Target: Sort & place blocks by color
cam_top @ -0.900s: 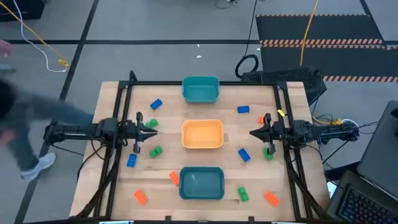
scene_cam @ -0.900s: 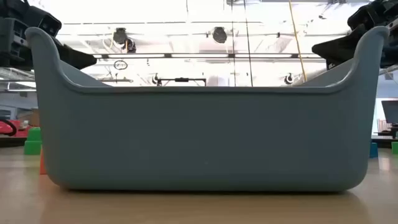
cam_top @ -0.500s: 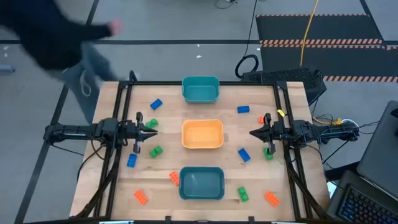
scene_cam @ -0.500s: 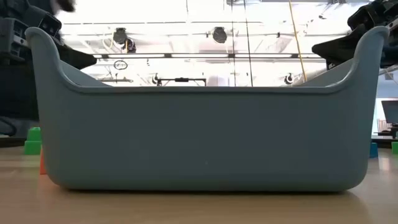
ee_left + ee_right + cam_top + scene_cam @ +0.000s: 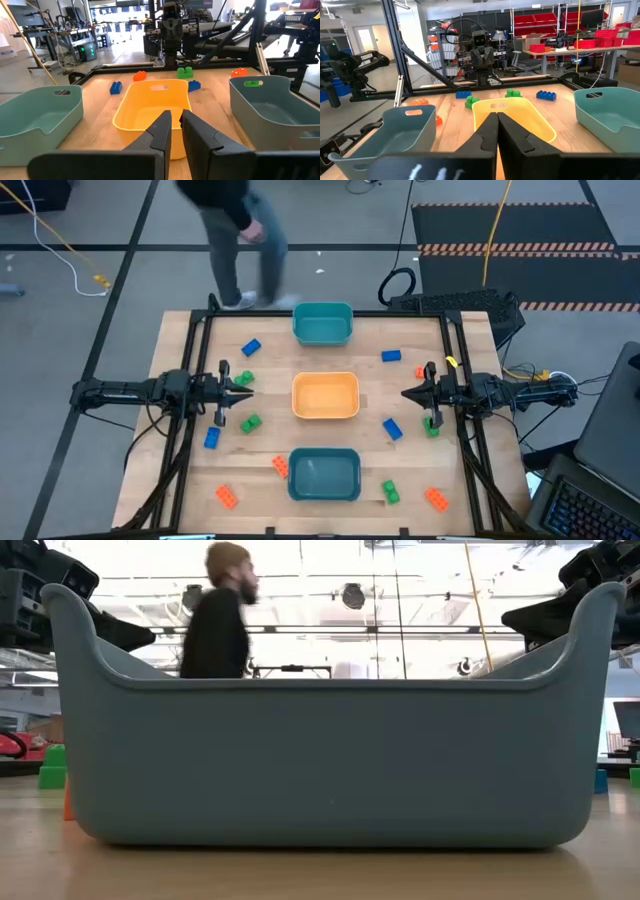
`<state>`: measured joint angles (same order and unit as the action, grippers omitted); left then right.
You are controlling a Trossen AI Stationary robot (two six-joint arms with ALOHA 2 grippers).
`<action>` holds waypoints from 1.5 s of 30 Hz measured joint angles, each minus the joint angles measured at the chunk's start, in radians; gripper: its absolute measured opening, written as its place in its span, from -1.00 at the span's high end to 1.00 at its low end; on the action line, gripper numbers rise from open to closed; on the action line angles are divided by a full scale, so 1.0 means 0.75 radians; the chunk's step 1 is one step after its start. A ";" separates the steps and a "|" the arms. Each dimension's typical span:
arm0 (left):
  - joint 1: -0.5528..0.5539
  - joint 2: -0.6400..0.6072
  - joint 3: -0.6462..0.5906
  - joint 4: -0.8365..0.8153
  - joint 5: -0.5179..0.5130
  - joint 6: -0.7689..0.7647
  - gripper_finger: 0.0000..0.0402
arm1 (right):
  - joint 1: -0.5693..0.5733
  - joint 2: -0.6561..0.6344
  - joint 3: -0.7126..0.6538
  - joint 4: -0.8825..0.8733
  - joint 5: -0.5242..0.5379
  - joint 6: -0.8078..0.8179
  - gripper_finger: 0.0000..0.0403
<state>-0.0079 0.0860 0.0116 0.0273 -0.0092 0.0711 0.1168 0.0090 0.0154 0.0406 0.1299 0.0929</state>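
Small studded blocks lie scattered flat on the wooden table: blue ones (image 5: 250, 348) (image 5: 212, 438) (image 5: 392, 429), green ones (image 5: 250, 422) (image 5: 390, 492) (image 5: 432, 427), orange ones (image 5: 226, 497) (image 5: 437, 498) (image 5: 280, 466). My left gripper (image 5: 248, 388) hovers at the table's left, pointing at the yellow-orange bin (image 5: 325, 396). Its fingers (image 5: 176, 122) are all but together, and a green block (image 5: 244, 378) lies just beside it. My right gripper (image 5: 405, 394) hovers at the table's right, shut (image 5: 496, 120), pointing at the same bin. Neither gripper holds anything.
Three bins stand in a row down the middle: a teal one at the far edge (image 5: 322, 324), the yellow-orange one, and a teal one at the near edge (image 5: 324, 474) that fills the low view (image 5: 330, 760). A person (image 5: 235, 220) walks beyond the far-left corner.
Both arms have kept still and no block has moved. The person has walked from the table's left side round to beyond its far edge.
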 joint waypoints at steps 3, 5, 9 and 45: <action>0.000 0.000 0.001 -0.001 0.000 0.000 0.77 | 0.000 0.000 0.000 0.000 0.000 0.000 1.00; 0.000 0.000 0.000 0.000 0.000 0.000 0.77 | 0.000 0.000 -0.001 0.000 0.000 0.000 1.00; 0.000 0.000 0.000 0.000 0.000 0.000 0.77 | 0.000 0.000 0.000 0.000 0.000 0.000 1.00; -0.010 -0.001 -0.001 0.350 0.019 -0.188 0.77 | 0.000 -0.001 0.000 0.073 0.001 0.199 1.00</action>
<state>-0.0157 0.0856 0.0113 0.2895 0.0054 -0.0702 0.1169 0.0086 0.0154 0.0952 0.1307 0.2424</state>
